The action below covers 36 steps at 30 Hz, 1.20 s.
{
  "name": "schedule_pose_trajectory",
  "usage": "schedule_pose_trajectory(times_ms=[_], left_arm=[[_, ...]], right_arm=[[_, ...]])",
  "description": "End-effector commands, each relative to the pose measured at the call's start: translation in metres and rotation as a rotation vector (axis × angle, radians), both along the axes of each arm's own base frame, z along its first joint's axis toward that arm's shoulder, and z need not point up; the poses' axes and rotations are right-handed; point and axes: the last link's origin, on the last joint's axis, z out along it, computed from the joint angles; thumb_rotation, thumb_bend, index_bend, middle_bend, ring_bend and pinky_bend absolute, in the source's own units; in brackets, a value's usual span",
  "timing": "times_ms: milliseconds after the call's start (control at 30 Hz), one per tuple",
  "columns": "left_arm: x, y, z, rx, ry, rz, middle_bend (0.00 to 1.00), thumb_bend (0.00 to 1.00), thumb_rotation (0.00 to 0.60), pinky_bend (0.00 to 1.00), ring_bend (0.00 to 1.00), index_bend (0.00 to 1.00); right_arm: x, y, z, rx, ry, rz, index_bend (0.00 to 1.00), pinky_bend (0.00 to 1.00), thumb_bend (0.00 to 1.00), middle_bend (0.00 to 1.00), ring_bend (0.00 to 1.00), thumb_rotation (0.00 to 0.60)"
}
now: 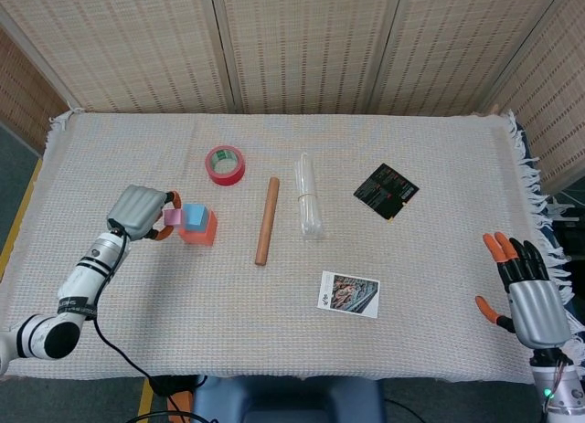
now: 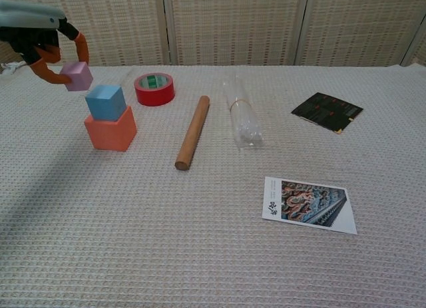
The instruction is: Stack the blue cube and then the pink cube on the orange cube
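The left hand (image 2: 41, 30) holds the pink cube (image 2: 78, 76) between its orange fingertips, up in the air. The pink cube is just to the left of the blue cube (image 2: 106, 102) and a little higher than it, not touching it. The blue cube sits on top of the orange cube (image 2: 110, 128), toward the left side of the table (image 1: 439, 167), about halfway between the front and back edges. A red tape roll (image 1: 225, 163) lies just behind the cubes. A wooden stick (image 1: 266, 220) lies to their right, and next to it is a clear plastic bag (image 1: 309, 196). A black card (image 1: 386, 191) lies toward the right edge. A picture card (image 1: 348, 294) lies nearer the front edge. The right hand (image 1: 528, 297) rests at the front right corner with its fingers spread apart and nothing in it.
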Motion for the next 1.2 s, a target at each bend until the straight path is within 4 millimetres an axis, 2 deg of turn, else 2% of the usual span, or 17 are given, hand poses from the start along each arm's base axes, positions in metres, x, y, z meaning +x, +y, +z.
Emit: schedule_pose_trajectory(times_ms=[33,667,1200], left_arm=[[0.0,0.003,-0.004,-0.007,-0.002,0.005,1.0,0.32,0.6,1.0,1.0,0.44],[0.011,0.028,-0.016,-0.027,0.009,-0.022,1.0,0.32,0.6,1.0,1.0,0.45],[0.012,0.029,-0.024,-0.047,0.01,-0.063,1.0,0.33,0.6,1.0,1.0,0.45]], right_arm=[[-0.001,0.0,0.0,0.008,0.002,-0.01,0.0,0.0,0.15,0.0,0.0,0.6],[-0.007,-0.005,-0.002,0.04,0.026,-0.088,0.0,0.0,0.15,0.0,0.0,0.6],[-0.008,-0.007,-0.003,0.052,0.036,-0.111,0.0,0.0,0.16,0.0,0.0,0.6]])
